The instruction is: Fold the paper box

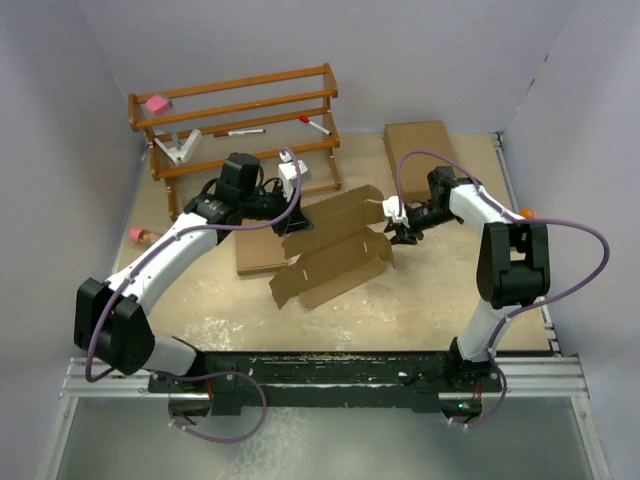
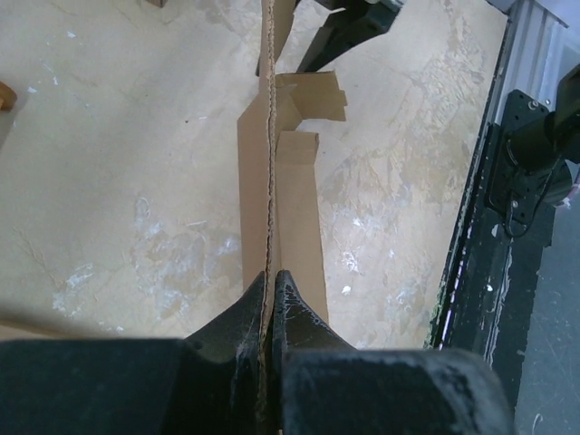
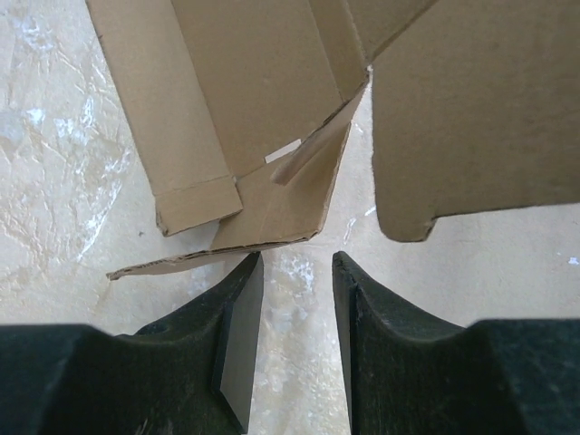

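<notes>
Left gripper (image 2: 272,313) is pinching one panel edge of the paper box (image 2: 304,195), jaws clamped on the sheet. Right gripper (image 3: 297,299) is hovering with a narrow gap, gripping nothing, flaps just beyond its tips at 12 o'clock. The blank is lying half-opened mid-table (image 1: 430,290), arms at its 10 and 2 o'clock. Judging it light and thin, buckling easily; better holding panel edges near creases than notched tabs.

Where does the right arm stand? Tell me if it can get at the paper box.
Probably yes: the right tool, open, sits just short of the flaps of the paper box, only bare table between, while the left tool pinches another edge.
</notes>
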`<state>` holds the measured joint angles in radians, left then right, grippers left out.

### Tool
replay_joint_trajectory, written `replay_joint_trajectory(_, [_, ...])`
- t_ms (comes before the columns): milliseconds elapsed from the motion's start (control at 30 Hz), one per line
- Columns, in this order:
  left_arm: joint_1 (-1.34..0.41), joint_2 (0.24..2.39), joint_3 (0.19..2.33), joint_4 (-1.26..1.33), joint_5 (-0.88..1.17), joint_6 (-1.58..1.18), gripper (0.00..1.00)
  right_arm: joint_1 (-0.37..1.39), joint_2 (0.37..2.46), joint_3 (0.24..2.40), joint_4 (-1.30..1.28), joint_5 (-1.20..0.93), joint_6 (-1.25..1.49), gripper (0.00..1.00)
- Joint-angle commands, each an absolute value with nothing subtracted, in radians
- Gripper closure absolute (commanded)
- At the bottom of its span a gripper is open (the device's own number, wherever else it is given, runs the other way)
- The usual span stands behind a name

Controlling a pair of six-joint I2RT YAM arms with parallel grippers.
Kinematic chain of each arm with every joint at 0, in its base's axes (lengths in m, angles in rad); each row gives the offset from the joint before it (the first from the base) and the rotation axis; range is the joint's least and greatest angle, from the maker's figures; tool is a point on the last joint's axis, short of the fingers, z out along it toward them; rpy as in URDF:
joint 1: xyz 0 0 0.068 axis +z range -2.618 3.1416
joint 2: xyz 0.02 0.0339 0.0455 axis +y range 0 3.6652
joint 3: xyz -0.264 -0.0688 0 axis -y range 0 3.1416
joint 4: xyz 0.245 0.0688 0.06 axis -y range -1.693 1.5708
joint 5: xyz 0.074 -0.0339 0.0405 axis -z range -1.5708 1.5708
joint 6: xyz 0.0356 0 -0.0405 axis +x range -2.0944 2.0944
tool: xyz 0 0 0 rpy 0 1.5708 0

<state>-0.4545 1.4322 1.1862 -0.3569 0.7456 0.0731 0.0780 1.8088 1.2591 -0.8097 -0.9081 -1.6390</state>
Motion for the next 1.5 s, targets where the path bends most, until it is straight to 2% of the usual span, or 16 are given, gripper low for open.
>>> replay_joint_trajectory(0, [-0.474,1.339,1.154,-0.28,0.749,0.11,0.96,0.088,1.764,1.251,-0.766,-0.951,-1.528,0.59])
replay_joint_trajectory(333, [-0.619,1.149,0.971,-0.225,0.578,0.225,0.96,0.107,1.701,1.136,-0.604,-0.964,-1.398,0.58])
replay_joint_trajectory(800, [-0.688,1.03,0.88,-0.271,0.462,0.211,0.96,0.118,1.626,1.057,-0.712,-0.995,-1.556,0.55])
replay_joint_trajectory(1100, [-0.693,1.017,0.889,-0.262,0.457,0.217,0.96,0.118,1.593,1.061,-0.809,-1.017,-1.567,0.5])
replay_joint_trajectory(1467, [-0.693,1.078,0.979,-0.169,0.395,0.281,0.96,0.118,1.695,1.14,-0.892,-1.056,-1.51,0.48])
